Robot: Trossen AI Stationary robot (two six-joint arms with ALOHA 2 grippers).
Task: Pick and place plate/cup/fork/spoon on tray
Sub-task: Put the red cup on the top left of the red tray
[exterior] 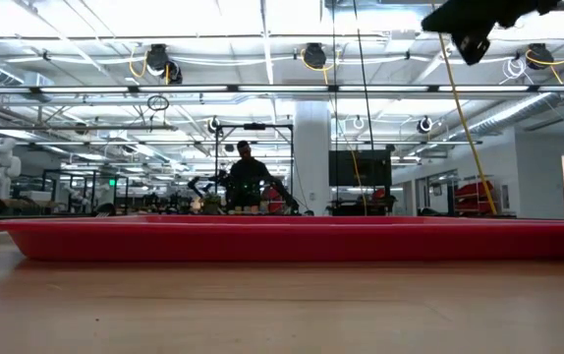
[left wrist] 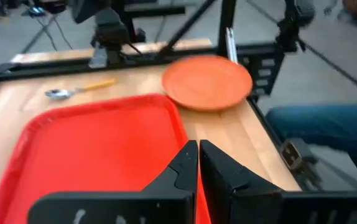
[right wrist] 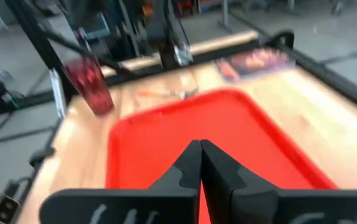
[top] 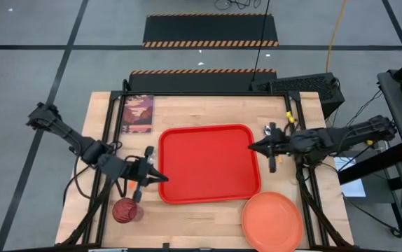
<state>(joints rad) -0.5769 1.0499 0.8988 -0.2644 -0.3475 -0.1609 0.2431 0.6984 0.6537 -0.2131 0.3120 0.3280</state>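
A: Where is your tray (top: 208,164)?

B: In the middle of the wooden table (top: 208,112), bright red, rectangular, rounded corners, raised rim, nothing lying in it. In the low view you get only its long red side wall (exterior: 292,241).

A: And the rest of your set?

B: The plate (top: 272,221), round, plain orange, lies at the table's front right corner, off the tray; its front edge is cut off by the picture's bottom in the high view. The cup (top: 126,210), dark red and translucent, stands near the front left, apart from the tray. Your spoon (left wrist: 79,90) lies by the tray's right edge, silver bowl and yellow handle; from above the right arm covers most of it. The fork (right wrist: 166,93) lies by the tray's left edge, seen only as a blurred orange streak; its tines are hard to make out.

A: Your grippers?

B: The left gripper (top: 160,177) hangs at the tray's left edge, fingers pressed together, holding nothing. The right gripper (top: 251,146) sits at the tray's right edge, also closed and empty.

A: Any writing?

B: A card with a reddish picture (top: 138,113) lies at the back left; no text on it can be read. A person (exterior: 246,177) stands far off in the room.
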